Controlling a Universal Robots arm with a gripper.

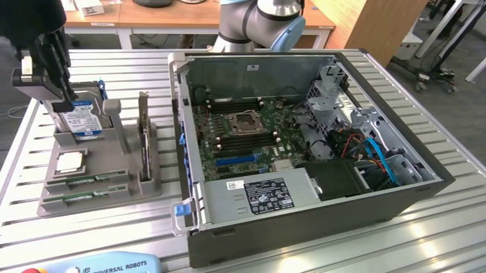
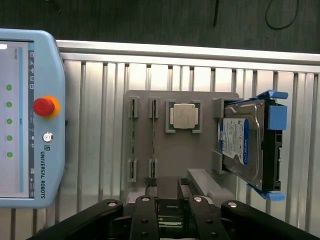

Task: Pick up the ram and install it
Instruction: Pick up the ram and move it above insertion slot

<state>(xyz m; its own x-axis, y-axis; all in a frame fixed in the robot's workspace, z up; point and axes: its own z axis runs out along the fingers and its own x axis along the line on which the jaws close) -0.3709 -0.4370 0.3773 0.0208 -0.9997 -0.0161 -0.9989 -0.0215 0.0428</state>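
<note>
Two ram sticks (image 1: pixel 85 181) stand on edge in the front slots of a grey holder (image 1: pixel 114 196) on the table at the exterior view's left. In the wrist view they appear as two thin green strips (image 2: pixel 133 137) beside a silver processor chip (image 2: pixel 183 116). My gripper (image 1: pixel 58 94) hangs high over the middle of the holder, near the ram, with the blue-labelled hard drive (image 1: pixel 79 120) off to the side. Its black linkages spread wide around the gripper (image 2: pixel 170 220), which is open with nothing in it.
An open computer case (image 1: pixel 304 216) lies on the exterior view's right, with its motherboard (image 1: pixel 243 131) and memory slots exposed. A blue teach pendant (image 1: pixel 106 264) rests at the table's front edge, near the holder. The table is slatted aluminium.
</note>
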